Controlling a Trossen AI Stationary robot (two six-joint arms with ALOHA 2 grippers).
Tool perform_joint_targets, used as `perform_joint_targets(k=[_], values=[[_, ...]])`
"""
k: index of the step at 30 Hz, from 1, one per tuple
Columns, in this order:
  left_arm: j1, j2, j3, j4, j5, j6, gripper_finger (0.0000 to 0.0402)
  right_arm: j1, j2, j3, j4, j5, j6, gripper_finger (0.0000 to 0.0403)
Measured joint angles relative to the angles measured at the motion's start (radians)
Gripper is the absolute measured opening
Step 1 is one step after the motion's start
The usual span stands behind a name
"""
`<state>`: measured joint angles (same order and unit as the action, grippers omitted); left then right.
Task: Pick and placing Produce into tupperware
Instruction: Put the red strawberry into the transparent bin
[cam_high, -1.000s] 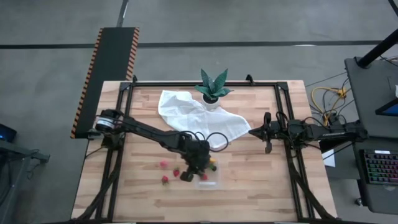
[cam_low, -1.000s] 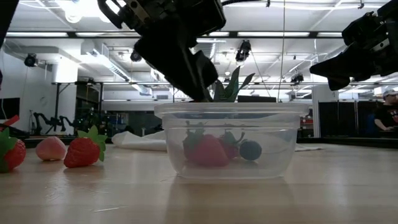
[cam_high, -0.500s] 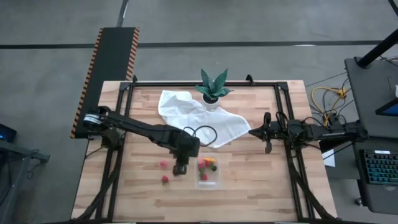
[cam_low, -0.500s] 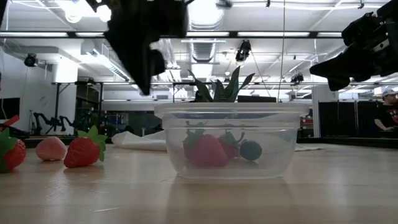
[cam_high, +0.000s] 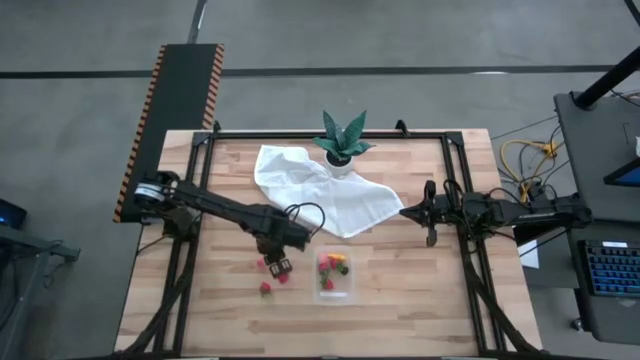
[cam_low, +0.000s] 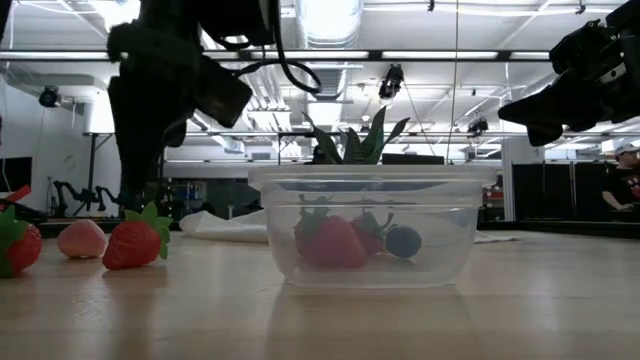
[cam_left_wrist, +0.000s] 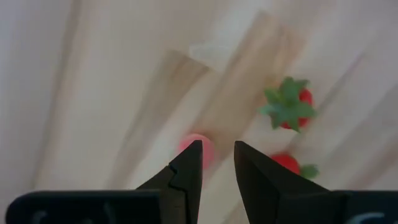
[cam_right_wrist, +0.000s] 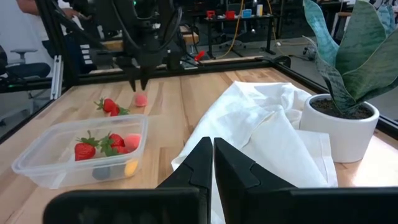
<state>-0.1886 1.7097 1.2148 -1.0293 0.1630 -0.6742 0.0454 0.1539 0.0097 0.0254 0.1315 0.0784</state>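
The tupperware (cam_high: 349, 291) is a clear tub near the table's near middle; its rim (cam_low: 370, 175) shows in the low view. Inside lie red strawberries (cam_right_wrist: 86, 150), an orange-yellow sliver (cam_high: 341, 260) and a dark round piece (cam_low: 403, 241). Left of the tub, a pink piece (cam_high: 263, 264) and two strawberries (cam_high: 283, 277) (cam_high: 266, 289) rest on the wood. My left gripper (cam_left_wrist: 217, 149) points down just above the pink piece (cam_left_wrist: 206, 148), open by a narrow gap and holding nothing. My right gripper (cam_right_wrist: 212, 144) waits shut over the table's right side (cam_high: 405, 212).
A crumpled white cloth (cam_high: 320, 190) covers the table's far middle, and a potted spiky plant (cam_high: 343, 145) stands at its far edge. Bare wood lies near and left of the loose pieces. Benches and racks fill the room behind.
My left gripper has swung from above the tupperware toward the table's left and come down over the loose pieces beside the tub. The pieces in the tub and on the table have stayed where they were.
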Motion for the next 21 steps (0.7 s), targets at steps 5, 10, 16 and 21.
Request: perform_joint_targets(k=[5,10,16,21], values=[[-0.005,-0.001,0.000,-0.001,0.044,-0.051,0.0077,0.000,0.000,0.000,0.000,0.000,0.000,0.0009],[-0.005,-0.002,-0.013,-0.012,0.048,-0.102,0.0088,0.000,0.000,0.000,0.000,0.000,-0.001,0.0009],[-0.008,-0.002,-0.068,-0.035,0.074,-0.126,0.0149,0.000,0.000,0.000,0.000,0.000,-0.001,0.0009],[-0.010,-0.002,-0.071,-0.032,0.072,-0.141,0.0180,0.000,0.000,0.000,0.001,0.000,-0.004,0.0009]])
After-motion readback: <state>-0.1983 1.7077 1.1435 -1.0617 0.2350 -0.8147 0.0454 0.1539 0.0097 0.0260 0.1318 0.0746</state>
